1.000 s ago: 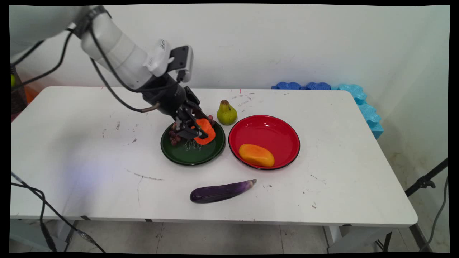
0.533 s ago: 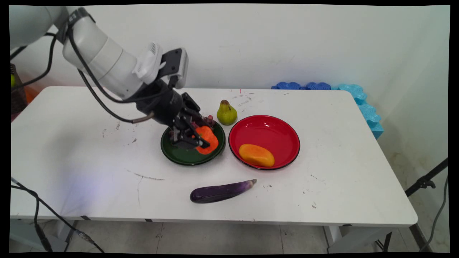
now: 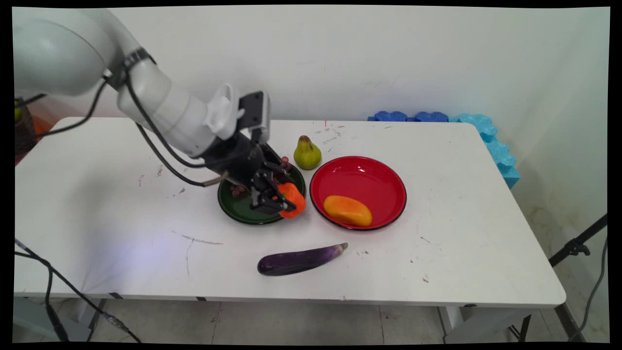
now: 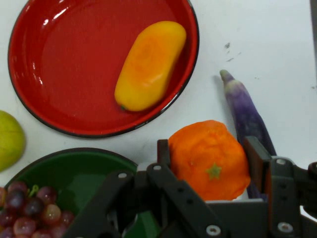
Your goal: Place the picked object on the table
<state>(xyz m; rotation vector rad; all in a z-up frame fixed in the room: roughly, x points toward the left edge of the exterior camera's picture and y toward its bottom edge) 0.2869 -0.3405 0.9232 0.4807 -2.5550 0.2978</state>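
The hand (image 3: pixel 281 203) is closed on an orange (image 3: pixel 292 200), one finger pressed against each side of the fruit, and holds it above the near right rim of the green plate (image 3: pixel 238 210). In the hand view the orange (image 4: pixel 210 159) sits between the fingers (image 4: pixel 257 157) with its small green stem scar showing. A bunch of red grapes (image 4: pixel 27 208) lies in the green plate. Just to the right stands a red plate (image 3: pixel 359 177) holding a yellow-orange mango (image 3: pixel 347 210). A green pear (image 3: pixel 307 153) stands on the table (image 3: pixel 461 204) behind the two plates, and a purple eggplant (image 3: pixel 300 259) lies nearer the front edge.
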